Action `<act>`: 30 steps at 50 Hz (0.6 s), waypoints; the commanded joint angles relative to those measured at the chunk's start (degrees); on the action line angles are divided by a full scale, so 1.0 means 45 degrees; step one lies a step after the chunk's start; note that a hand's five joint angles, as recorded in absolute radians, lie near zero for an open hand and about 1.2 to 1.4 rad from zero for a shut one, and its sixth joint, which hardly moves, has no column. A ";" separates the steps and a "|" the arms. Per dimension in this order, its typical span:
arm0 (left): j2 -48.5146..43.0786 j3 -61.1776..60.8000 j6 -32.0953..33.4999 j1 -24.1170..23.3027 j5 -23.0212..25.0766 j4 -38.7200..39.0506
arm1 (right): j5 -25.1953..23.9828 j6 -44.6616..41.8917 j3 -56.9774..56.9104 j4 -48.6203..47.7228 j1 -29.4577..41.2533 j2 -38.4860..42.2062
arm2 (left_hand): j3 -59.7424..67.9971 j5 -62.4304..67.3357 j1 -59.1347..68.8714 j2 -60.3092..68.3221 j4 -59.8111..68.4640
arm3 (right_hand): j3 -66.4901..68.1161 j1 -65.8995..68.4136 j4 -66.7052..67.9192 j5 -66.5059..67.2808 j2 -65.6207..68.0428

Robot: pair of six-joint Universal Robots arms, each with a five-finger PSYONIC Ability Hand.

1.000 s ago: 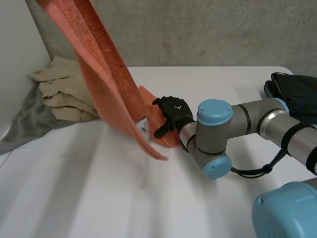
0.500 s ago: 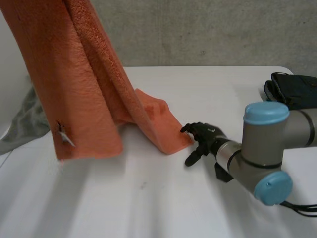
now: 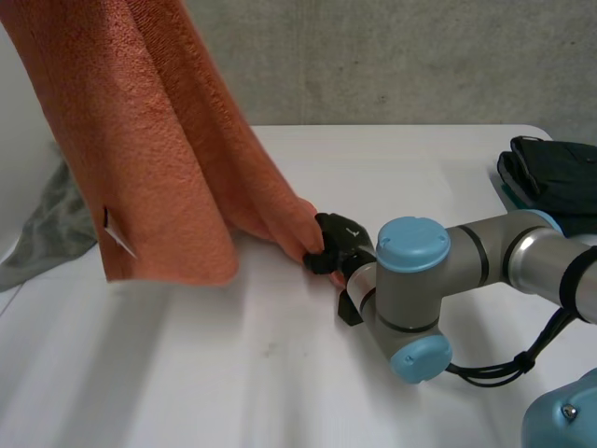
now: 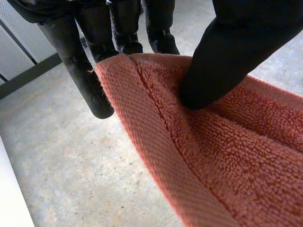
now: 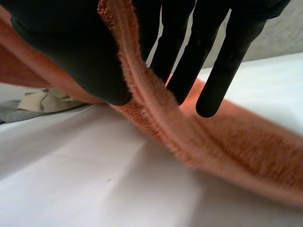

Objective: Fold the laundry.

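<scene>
Since 0.5 s ago the right robot hand (image 3: 338, 245) has been moved from just beside the towel (image 3: 159, 159) onto its low end. The corner that lay spread flat on the counter (image 3: 233, 373) has been gathered into that grip.

The towel, orange terry, is held up high at the robot's left and hangs as a broad sheet. Its rounded lower fold is seen just above the counter. From behind that sheet a narrower part slopes down to the right robot hand, near the counter's middle. A small white tag (image 3: 117, 238) is seen on the sheet, close to its lower edge.

In the right wrist view the towel's hemmed edge is pinched btwn the thumb (image 5: 71, 52) and the straight fingers (image 5: 208, 47), so the right robot hand is closed on the towel, low over the counter.

The left robot hand (image 4: 90, 61) is likewise clamped on the towel. In the left wrist view a hemmed top edge is pressed by the thumb against the fingers, w/ the cloth falling away below the hand and grey concrete behind.

The right arm (image 3: 466, 261) is reached in from the right, elbow low over the counter.

A grey cloth (image 3: 51, 233) is seen at the counter's left edge, partly hidden by the towel, and a beige cloth (image 5: 45, 100) lies on it. A dark garment (image 3: 555, 177) is laid at the far right, well apart from the towel. A concrete wall (image 3: 392, 56) is seen behind.
</scene>
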 commanded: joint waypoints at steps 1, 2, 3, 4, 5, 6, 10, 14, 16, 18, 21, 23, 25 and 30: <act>0.0013 -0.0153 0.0007 0.0149 -0.0174 -0.0025 | -0.0057 -0.1875 0.1432 0.0043 -0.1587 -0.2437 | 0.2588 0.2913 0.3415 0.2525 0.2479 | 0.2780 0.3438 0.2674 0.3008 0.2802; 0.0013 -0.0192 0.0007 0.0188 -0.0194 -0.0083 | -0.0135 -0.2519 0.1647 0.0121 -0.2095 -0.2983 | 0.2588 0.2913 0.3415 0.2525 0.2479 | 0.2780 0.3438 0.2674 0.3008 0.2802; 0.0013 -0.0212 0.0027 0.0208 -0.0194 -0.0161 | -0.0426 -0.3918 0.2094 0.0199 -0.3144 -0.4130 | 0.2588 0.2913 0.3415 0.2525 0.2479 | 0.2780 0.3438 0.2674 0.3008 0.2802; 0.0013 -0.0289 0.0027 0.0305 -0.0194 -0.0355 | -0.0642 -0.4647 0.2292 0.0277 -0.3657 -0.4644 | 0.2588 0.2913 0.3415 0.2525 0.2479 | 0.2780 0.3438 0.2674 0.3008 0.2802; 0.0032 -0.0348 0.0046 0.0402 -0.0194 -0.0473 | -0.0934 -0.5505 0.2429 0.0413 -0.3991 -0.5171 | 0.2588 0.2913 0.3415 0.2525 0.2479 | 0.2780 0.3438 0.2674 0.3008 0.2802; 0.0032 -0.0387 0.0066 0.0519 -0.0194 -0.0590 | -0.1265 -0.6345 0.2527 0.0550 -0.4420 -0.5544 | 0.2588 0.2913 0.3415 0.2525 0.2479 | 0.2780 0.3438 0.2674 0.3008 0.2802; 0.0013 -0.0738 0.0085 0.1689 -0.0097 -0.1390 | -0.2887 -1.0136 0.2412 0.2168 -0.5692 -0.7399 | 0.2588 0.2913 0.3415 0.2525 0.2479 | 0.2780 0.3438 0.2674 0.3008 0.2802; 0.0013 -0.1246 0.0105 0.3350 -0.0038 -0.2386 | -0.3689 -1.2172 0.1437 0.4493 -0.6259 -0.9177 | 0.2588 0.2913 0.3415 0.2525 0.2479 | 0.2780 0.3438 0.2674 0.3008 0.2802; -0.0046 -0.1539 0.0085 0.4073 0.0059 -0.3050 | -0.3807 -1.2505 0.0831 0.5529 -0.6494 -1.0018 | 0.2588 0.2913 0.3415 0.2525 0.2479 | 0.2780 0.3438 0.2674 0.3008 0.2802; -0.0182 -0.1812 0.0085 0.4348 0.0273 -0.3480 | -0.3886 -1.2739 0.0538 0.6018 -0.6630 -1.0428 | 0.2588 0.2913 0.3415 0.2525 0.2479 | 0.2780 0.3438 0.2674 0.3008 0.2802; -0.0338 -0.2340 0.0144 0.4563 0.0976 -0.4144 | -0.4042 -1.3500 0.0088 0.6956 -0.7001 -1.0859 | 0.2588 0.2913 0.3415 0.2525 0.2479 | 0.2780 0.3438 0.2674 0.3008 0.2802; -0.0707 -0.2710 0.0299 0.4563 0.1521 -0.4689 | -0.4236 -1.4297 -0.0068 0.7578 -0.7429 -1.0841 | 0.2588 0.2913 0.3415 0.2525 0.2479 | 0.2780 0.3438 0.2674 0.3008 0.2802; -0.1060 -0.2848 0.0514 0.4563 0.1758 -0.5101 | -0.4355 -1.4750 -0.0167 0.7952 -0.7588 -1.0743 | 0.2588 0.2913 0.3415 0.2525 0.2479 | 0.2780 0.3438 0.2674 0.3008 0.2802; -0.2774 -0.3122 0.1703 0.4505 0.2052 -0.6175 | -0.4219 -1.6291 -0.0264 0.8987 -0.7452 -0.9401 | 0.2588 0.2913 0.3415 0.2525 0.2479 | 0.2780 0.3438 0.2674 0.3008 0.2802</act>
